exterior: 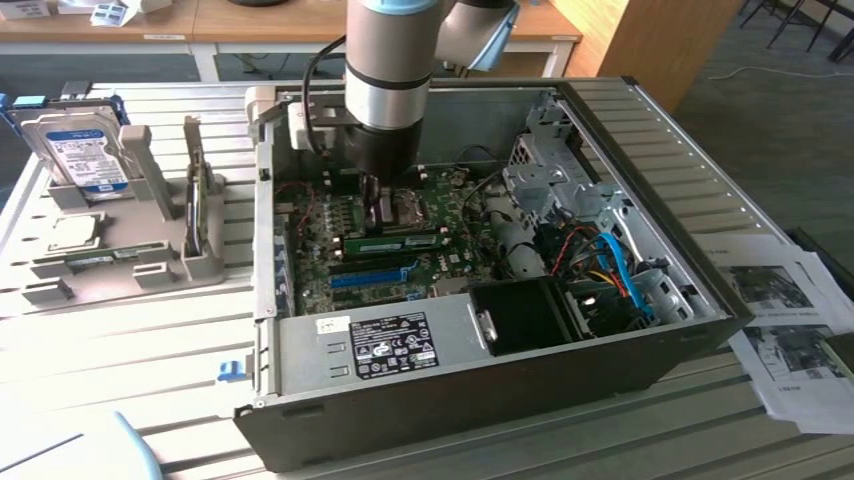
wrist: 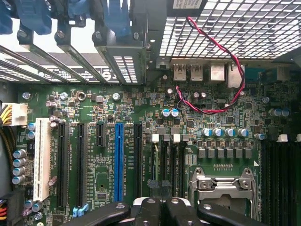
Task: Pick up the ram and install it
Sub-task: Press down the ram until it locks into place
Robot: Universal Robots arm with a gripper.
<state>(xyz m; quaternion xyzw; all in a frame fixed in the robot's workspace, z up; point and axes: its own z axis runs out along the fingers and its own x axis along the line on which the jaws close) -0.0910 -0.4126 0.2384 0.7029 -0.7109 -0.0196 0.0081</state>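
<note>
One ram (exterior: 396,242) stick sits inside the open computer case (exterior: 641,190)

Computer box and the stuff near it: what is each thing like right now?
computer case, open, lying on its side
ram, on edge on the motherboard; clicked in or not, cannot tell
gripper, shut, nothing in it
blue slot, empty
hard drive, upright in its stand

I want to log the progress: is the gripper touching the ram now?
Cannot tell. In the exterior view the gripper ends close to the ram, but that angle shows neither contact nor gap plainly.
</note>
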